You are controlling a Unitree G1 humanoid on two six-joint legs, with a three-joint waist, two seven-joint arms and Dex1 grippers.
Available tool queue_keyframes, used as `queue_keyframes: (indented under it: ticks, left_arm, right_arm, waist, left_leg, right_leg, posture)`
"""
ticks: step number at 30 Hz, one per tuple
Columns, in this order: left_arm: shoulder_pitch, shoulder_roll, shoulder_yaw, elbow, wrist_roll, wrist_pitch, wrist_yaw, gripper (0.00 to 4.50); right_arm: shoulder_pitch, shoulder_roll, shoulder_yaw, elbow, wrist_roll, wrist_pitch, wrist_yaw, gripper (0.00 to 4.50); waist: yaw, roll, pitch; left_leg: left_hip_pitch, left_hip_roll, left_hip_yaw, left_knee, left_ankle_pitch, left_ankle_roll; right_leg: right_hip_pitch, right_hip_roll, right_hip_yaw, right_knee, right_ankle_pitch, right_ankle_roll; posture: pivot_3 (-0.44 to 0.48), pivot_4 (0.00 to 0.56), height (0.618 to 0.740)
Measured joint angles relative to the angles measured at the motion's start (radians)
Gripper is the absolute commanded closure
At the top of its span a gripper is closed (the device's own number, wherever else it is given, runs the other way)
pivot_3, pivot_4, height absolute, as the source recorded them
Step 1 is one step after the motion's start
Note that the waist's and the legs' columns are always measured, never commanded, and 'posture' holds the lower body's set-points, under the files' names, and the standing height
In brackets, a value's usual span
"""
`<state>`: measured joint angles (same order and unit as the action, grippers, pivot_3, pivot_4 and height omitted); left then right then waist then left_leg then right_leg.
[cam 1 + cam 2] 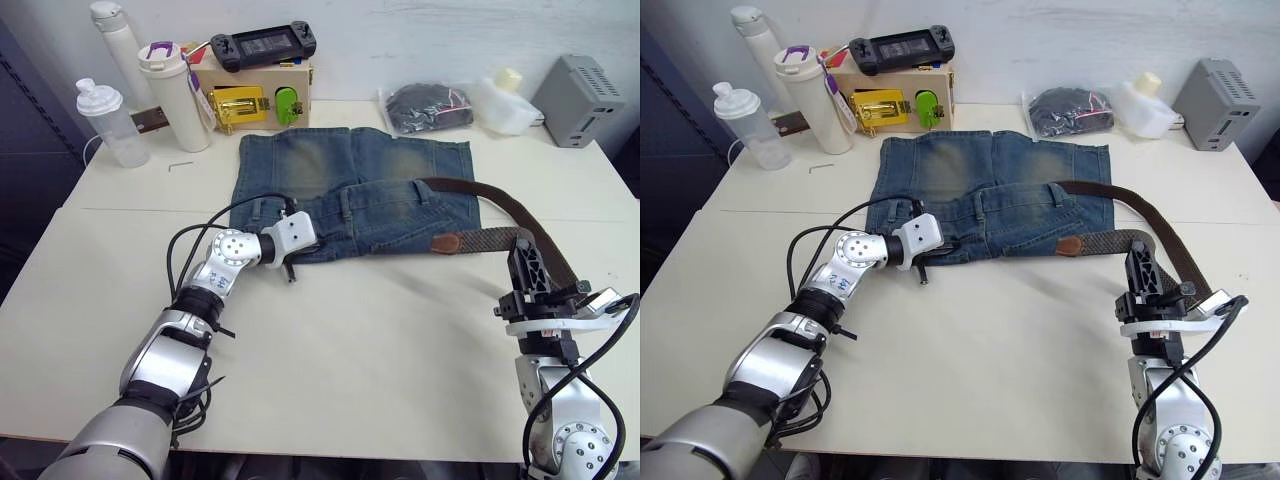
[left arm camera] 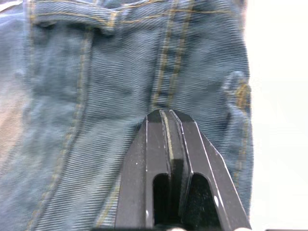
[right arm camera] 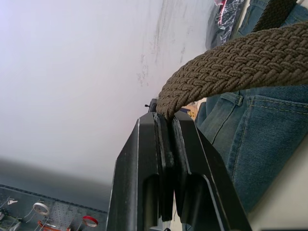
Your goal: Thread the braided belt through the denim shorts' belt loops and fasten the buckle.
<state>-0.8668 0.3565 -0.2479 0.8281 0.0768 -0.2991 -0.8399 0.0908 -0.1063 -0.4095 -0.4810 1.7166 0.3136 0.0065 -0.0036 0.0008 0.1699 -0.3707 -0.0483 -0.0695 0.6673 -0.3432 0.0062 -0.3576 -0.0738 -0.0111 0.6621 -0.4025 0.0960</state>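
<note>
Left eye view gave us the shorts [image 1: 355, 190] spread flat on the tabletop [image 1: 360, 330], waistband toward us. The belt [image 1: 505, 215] ran from the waistband's right part out past the shorts' right edge, then looped back, so that a second stretch with a brown leather tab lay along the waistband's right end. Our right pincer [image 1: 527, 262] stood just right of the shorts with its fingers pressed together on the belt; in the right wrist view the woven strap [image 3: 231, 65] rose straight from between the fingertips. Our left pincer [image 2: 166, 115] lay on the denim at the waistband's left end, fingers drawn together with only a thin slit between them. We could not make out the buckle or tell which loops the belt passed through.
</note>
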Motion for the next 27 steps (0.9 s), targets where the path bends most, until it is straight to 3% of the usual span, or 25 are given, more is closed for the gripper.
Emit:
queue_keyframes:
  ticks: [6,8,14,18,21,27]
  left_arm:
    - [0.283,0.174,0.03,-0.446,-0.163,0.234,-0.264,4.45]
    - [0.347,0.221,0.033,-0.562,-0.186,0.306,-0.297,4.45]
    - [0.552,0.343,0.068,-0.876,-0.247,0.444,-0.334,4.45]
    - [0.543,0.285,0.078,-0.906,-0.229,0.45,-0.232,4.45]
    - [0.463,0.24,0.078,-0.85,-0.161,0.36,-0.133,3.52]
    - [0.303,0.21,0.029,-0.606,0.047,0.09,0.032,0.82]
  right_arm:
    - [0.002,0.004,0.007,0.003,-0.005,-0.007,0.002,4.5]
    - [-0.001,0.004,0.009,0.002,-0.006,-0.008,0.003,4.5]
    - [-0.015,0.004,0.016,-0.012,-0.012,-0.01,-0.011,4.5]
    - [-0.026,0.011,0.037,-0.028,-0.025,-0.011,-0.023,4.5]
    - [-0.034,0.018,0.051,-0.029,-0.034,-0.011,-0.031,4.5]
    - [-0.036,0.024,0.053,-0.03,-0.052,-0.031,-0.042,4.5]
  waist:
    - [-0.028,0.003,-0.002]
    - [-0.026,0.003,-0.002]
    - [-0.019,0.005,-0.001]
    - [-0.002,0.005,-0.001]
    - [0.003,0.005,-0.001]
    - [-0.004,0.005,-0.001]
  left_leg:
    - [0.001,0.001,-0.001,-0.003,0.0,-0.001]
    - [0.001,0.001,-0.002,-0.002,0.0,-0.001]
    - [0.0,0.0,-0.003,-0.002,0.001,-0.001]
    - [0.0,0.0,-0.003,-0.001,0.001,0.0]
    - [0.0,-0.001,-0.003,-0.001,0.002,0.0]
    - [0.001,-0.001,-0.001,-0.002,0.002,0.0]
  right_leg:
    - [-0.002,0.0,0.001,0.0,0.0,0.0]
    - [-0.002,0.0,0.002,0.0,0.0,0.0]
    - [0.0,0.0,0.005,-0.001,0.0,0.0]
    - [0.001,0.0,0.006,-0.002,0.0,0.0]
    - [0.0,0.001,0.005,-0.001,0.0,0.0]
    - [-0.001,0.001,0.002,0.0,0.0,0.0]
  posture:
    - [0.0,0.15,0.74]
    - [0.0,0.15,0.74]
    - [0.0,0.15,0.74]
    - [0.0,0.15,0.74]
    - [0.0,0.15,0.74]
    - [0.0,0.15,0.74]
